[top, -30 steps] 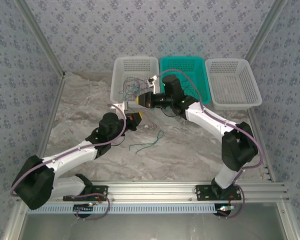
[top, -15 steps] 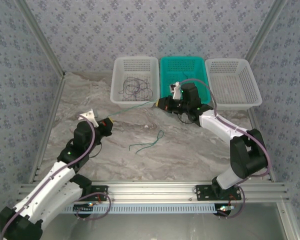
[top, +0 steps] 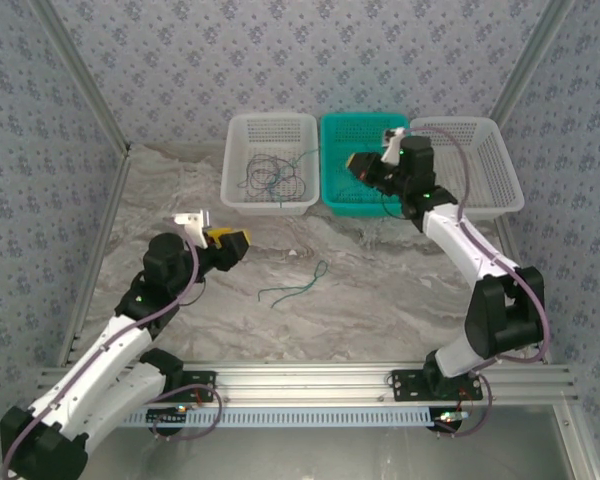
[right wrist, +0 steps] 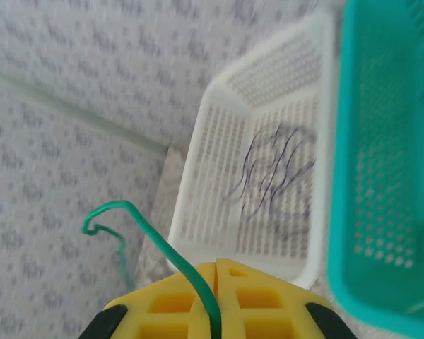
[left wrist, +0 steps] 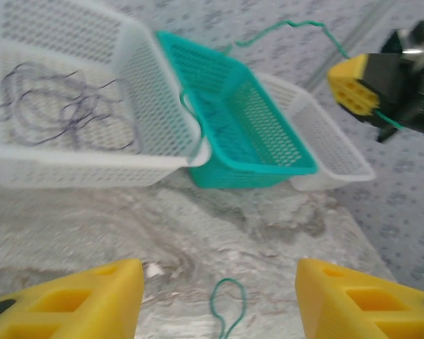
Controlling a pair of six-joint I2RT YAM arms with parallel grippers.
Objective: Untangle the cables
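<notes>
Cables [top: 268,178]: 1 in right tool [right wrist: 215,275], 1 on table [top: 410,290]; 3 baskets [top: 467,165]

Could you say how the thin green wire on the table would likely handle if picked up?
Probably floppy: the thin green wire lies in loose curls on the marbled table. Likely very light, being so thin.

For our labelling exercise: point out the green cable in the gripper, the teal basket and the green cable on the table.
held green cable [right wrist: 159,240], right wrist view, free stretch beyond the grip
teal basket [top: 365,117], top view, far rim
loose green cable [top: 302,287], top view, its middle
</notes>
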